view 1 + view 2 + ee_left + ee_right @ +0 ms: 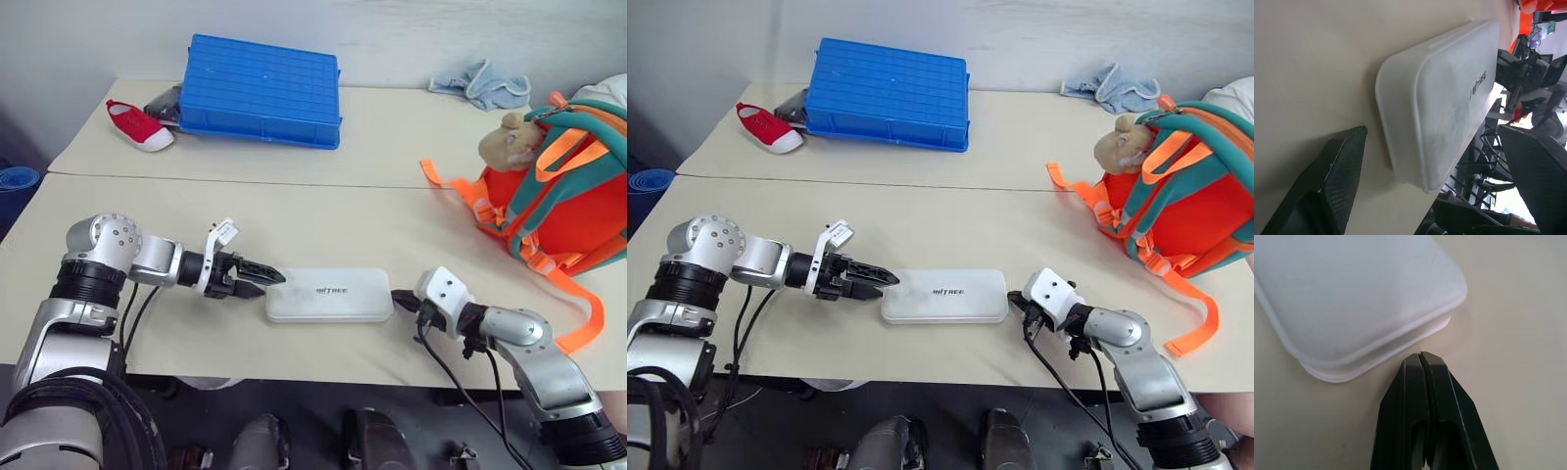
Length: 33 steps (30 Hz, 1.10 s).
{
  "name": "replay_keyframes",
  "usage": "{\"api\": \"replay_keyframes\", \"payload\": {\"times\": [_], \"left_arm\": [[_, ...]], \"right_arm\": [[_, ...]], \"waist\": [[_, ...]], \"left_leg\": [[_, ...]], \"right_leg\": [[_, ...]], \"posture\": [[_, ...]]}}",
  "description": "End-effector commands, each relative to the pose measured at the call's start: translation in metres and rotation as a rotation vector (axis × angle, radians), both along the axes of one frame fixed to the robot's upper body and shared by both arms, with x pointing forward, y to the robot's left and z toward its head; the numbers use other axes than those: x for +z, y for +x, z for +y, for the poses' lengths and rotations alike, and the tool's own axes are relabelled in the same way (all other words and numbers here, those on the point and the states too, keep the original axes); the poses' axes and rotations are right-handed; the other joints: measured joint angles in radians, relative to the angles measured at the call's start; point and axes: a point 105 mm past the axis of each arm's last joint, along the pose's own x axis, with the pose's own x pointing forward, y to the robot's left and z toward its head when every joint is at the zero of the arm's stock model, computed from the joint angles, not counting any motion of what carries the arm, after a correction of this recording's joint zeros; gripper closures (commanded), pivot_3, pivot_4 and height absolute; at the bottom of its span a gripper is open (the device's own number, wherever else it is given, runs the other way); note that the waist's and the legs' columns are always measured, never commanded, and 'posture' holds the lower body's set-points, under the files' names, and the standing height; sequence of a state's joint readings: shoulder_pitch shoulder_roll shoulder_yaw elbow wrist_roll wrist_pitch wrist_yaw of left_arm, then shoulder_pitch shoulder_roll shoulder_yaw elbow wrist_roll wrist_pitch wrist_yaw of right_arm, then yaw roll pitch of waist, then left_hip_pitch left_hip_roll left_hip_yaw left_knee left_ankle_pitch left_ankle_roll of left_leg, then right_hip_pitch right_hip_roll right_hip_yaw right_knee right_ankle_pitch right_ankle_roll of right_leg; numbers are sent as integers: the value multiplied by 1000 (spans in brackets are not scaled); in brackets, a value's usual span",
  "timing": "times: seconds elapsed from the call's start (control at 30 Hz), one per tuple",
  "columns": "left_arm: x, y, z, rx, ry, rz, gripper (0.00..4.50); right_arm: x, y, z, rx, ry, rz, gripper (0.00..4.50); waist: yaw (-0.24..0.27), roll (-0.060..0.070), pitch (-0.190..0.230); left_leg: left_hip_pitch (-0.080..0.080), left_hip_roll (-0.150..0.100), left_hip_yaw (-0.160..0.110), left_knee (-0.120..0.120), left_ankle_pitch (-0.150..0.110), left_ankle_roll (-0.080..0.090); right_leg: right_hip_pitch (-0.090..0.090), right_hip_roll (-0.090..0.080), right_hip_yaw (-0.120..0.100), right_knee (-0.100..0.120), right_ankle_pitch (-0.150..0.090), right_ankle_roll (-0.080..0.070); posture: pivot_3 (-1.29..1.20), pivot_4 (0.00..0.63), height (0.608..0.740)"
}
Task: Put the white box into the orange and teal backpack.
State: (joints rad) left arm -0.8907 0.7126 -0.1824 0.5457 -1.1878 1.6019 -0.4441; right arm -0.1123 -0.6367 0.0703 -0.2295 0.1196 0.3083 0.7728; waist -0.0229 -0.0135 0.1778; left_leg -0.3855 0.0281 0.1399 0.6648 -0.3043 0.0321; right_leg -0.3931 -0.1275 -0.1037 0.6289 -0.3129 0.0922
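Box and backpack sit well apart: the white box (329, 295) lies flat low in the centre of the head views, while the orange and teal backpack (560, 191) stands at the right edge with a tan plush toy (507, 141) on its upper left side and orange straps trailing toward the lower right.

The left gripper (261, 277) reaches in from the lower left, its tips just beside the box's left end. From the head its fingers look nearly together; the left wrist view shows them spread wide on either side of that rounded end, holding nothing, with the right arm's black parts beyond the box's far end.

The right gripper (401, 299) comes from the lower right to the box's right end. Only the right wrist view makes its state plain: the two black fingers (1415, 396) are pressed together, empty, their tip just beside the box's lower rim.

Farther up the table (392, 127) are a blue crate (263, 88), a red shoe (137, 124) at upper left, and a light blue cloth (482, 83) at upper right.
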Motion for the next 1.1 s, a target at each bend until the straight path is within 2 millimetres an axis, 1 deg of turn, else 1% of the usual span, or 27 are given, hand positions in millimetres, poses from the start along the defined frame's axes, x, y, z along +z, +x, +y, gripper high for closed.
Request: {"api": "replay_keyframes", "payload": {"times": [0.03,0.17,0.27,0.37,0.47,0.57,0.6,0.67,0.7,0.73,0.8,0.83,0.87,0.9,0.93,0.97,1.0,1.03,1.07,1.1], "left_arm": [[-16,-9,-19,-50,-18,67,39],[-20,-6,-38,-45,-58,77,39],[-20,-2,-44,-22,-86,76,39],[-19,-5,-48,-32,-114,76,552],[-16,-10,-50,-53,-146,78,1496],[-12,-10,-51,-47,-182,77,2361],[-8,-8,-52,-41,-205,69,2608],[5,2,-52,14,-282,22,3111],[10,7,-51,42,-308,-1,3263],[15,10,-50,58,-326,-36,3273],[22,9,-49,54,-338,-96,3274],[30,8,-51,44,-370,-163,3274],[39,8,-52,33,-401,-244,3274],[53,7,-52,12,-453,-405,3274],[62,2,-52,-41,-468,-564,3274],[65,-4,-52,-97,-471,-668,3274],[69,-7,-52,-133,-498,-769,3274],[71,-8,-50,-152,-515,-826,3274],[70,-7,-49,-167,-516,-873,3274],[70,-7,-48,-187,-512,-929,3274]], "right_arm": [[3,-2,7,25,23,-4,4500],[2,-2,7,23,25,8,4500],[1,-3,8,23,36,16,4500],[0,-5,7,22,43,23,4500],[-1,-6,4,4,75,29,4500],[2,-8,-2,-37,134,21,4500],[4,-11,-6,-58,168,20,4500],[18,-23,-15,-118,332,14,4500],[23,-28,-19,-145,396,16,4153],[26,-34,-25,-180,420,4,3940],[28,-44,-32,-217,421,-3,3299],[29,-51,-40,-264,423,-29,2980],[31,-57,-49,-315,431,-52,2620],[36,-64,-66,-412,436,-117,2260],[39,-73,-82,-503,438,-167,1963],[42,-79,-92,-558,437,-198,1578],[47,-85,-107,-635,419,-255,1301],[51,-88,-116,-678,405,-289,841],[55,-90,-123,-712,408,-321,586],[62,-90,-132,-746,398,-359,228]], "waist": [[10,0,0],[26,0,0],[32,-1,0],[29,-1,0],[26,-1,0],[27,-1,0],[29,-1,0],[40,-1,0],[41,-1,0],[43,-1,0],[41,-1,0],[39,-2,0],[39,-2,0],[40,-2,0],[40,-1,0],[40,-1,0],[40,0,0],[40,0,0],[40,0,0],[40,0,0]], "left_leg": [[0,0,0,0,0,0],[0,-1,0,1,0,1],[0,-3,-2,1,1,2],[0,-3,-2,1,1,2],[0,-2,-2,1,1,2],[-1,-2,-2,1,1,2],[-1,-2,-2,1,1,2],[-1,-3,-3,1,1,2],[-2,-3,-3,1,1,2],[-2,-3,-3,1,1,2],[-4,-3,-3,1,1,2],[-3,-2,-2,1,1,2],[-3,-2,-2,0,0,2],[-3,-2,-2,-1,0,1],[-3,-2,-2,-1,-1,-2],[-3,-1,-1,-2,-2,-4],[-3,-1,1,-3,-3,-6],[-2,-1,3,-4,-3,-7],[-1,-1,4,-4,-4,-7],[0,0,6,-4,-4,-7]], "right_leg": [[0,0,0,0,0,0],[1,-2,0,0,0,0],[1,-3,-1,0,1,1],[1,-2,-1,0,1,1],[1,-2,-1,0,1,1],[1,-2,-1,-1,1,1],[1,-2,-2,-1,1,1],[2,-3,-2,-1,1,1],[1,-3,-2,-1,1,1],[1,-2,-2,-1,1,1],[-1,-2,-2,-1,1,1],[0,-2,-2,-1,1,1],[0,-2,-2,-1,1,1],[-1,-2,-2,-1,1,1],[-1,-1,-2,-2,1,1],[-1,0,-1,-2,1,1],[-2,1,-1,-3,0,0],[-2,5,-1,-3,0,0],[-3,9,0,-4,0,0],[-2,10,0,-4,1,1]], "posture": [[0,150,740],[0,150,740],[0,150,740],[0,150,740],[0,150,740],[0,150,740],[0,150,740],[0,150,740],[0,150,740],[0,150,740],[0,150,740],[0,150,740],[0,150,740],[0,150,740],[0,150,740],[0,150,740],[0,150,740],[0,150,740],[0,150,740],[0,150,740]]}}
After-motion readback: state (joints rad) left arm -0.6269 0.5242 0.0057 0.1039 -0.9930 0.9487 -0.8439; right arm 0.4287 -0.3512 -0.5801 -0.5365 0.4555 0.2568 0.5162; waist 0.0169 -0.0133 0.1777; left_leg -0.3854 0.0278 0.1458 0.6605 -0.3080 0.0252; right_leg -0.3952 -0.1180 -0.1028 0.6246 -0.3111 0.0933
